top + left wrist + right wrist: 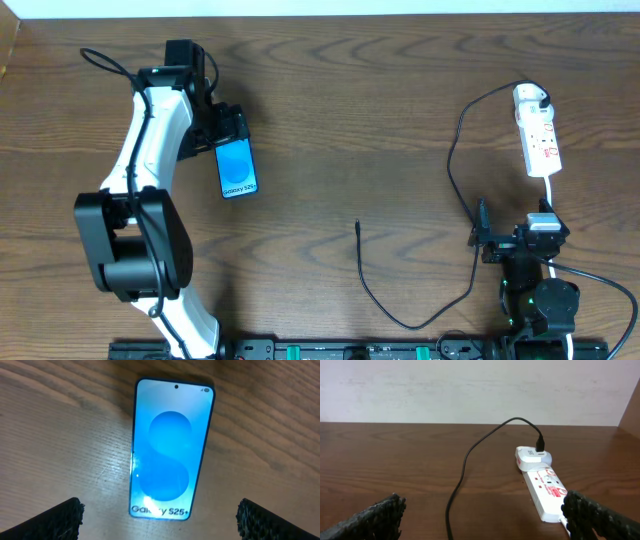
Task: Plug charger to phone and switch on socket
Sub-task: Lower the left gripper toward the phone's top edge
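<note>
The phone (237, 168) lies flat on the table at the left, blue screen up; it is in the middle of the left wrist view (170, 447). My left gripper (222, 135) hovers over its far end, open and empty (160, 525), not touching it. The black charger cable (455, 160) runs from its loose plug tip (358, 226) at the table's middle to the white adapter (528, 97) plugged into the socket strip (540, 135) at the right. My right gripper (505, 240) is open and empty near the strip's near end; its view shows the cable (462, 467), adapter (530, 455) and strip (547, 491).
The strip's thick white cord (553, 195) runs down toward my right arm base. A pale wall stands behind the table's far edge (470, 390).
</note>
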Robot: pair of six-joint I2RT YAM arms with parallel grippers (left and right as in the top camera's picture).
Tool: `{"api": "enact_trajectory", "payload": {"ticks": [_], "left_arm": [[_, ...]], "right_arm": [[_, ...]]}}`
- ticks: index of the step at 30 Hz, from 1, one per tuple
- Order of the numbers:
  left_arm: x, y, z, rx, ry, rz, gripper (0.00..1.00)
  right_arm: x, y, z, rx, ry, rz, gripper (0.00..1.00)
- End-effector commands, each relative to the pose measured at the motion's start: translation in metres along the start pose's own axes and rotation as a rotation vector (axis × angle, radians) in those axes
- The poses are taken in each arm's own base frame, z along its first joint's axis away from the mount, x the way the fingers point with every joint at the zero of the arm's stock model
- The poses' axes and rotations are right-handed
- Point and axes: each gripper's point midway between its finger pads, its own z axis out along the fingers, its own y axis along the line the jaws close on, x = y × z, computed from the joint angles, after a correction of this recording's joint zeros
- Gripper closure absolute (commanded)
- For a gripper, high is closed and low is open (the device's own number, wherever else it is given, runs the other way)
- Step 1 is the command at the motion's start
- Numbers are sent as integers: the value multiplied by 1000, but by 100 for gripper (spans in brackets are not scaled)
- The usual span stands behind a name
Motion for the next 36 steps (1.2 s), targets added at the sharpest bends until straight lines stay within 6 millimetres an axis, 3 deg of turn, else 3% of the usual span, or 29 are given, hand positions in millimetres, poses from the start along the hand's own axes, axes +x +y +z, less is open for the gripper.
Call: {"api": "enact_trajectory", "payload": {"ticks": [1, 13, 36], "left_arm": [[-3, -4, 6, 13, 6, -28, 2], [8, -14, 50, -31, 90, 14, 2], [2, -5, 56, -92, 54, 16, 2]], "right_arm": [[0, -1, 0, 7, -3, 11, 1], [0, -1, 0, 7, -3, 10, 1], [0, -1, 0, 7, -3, 11, 1]]}}
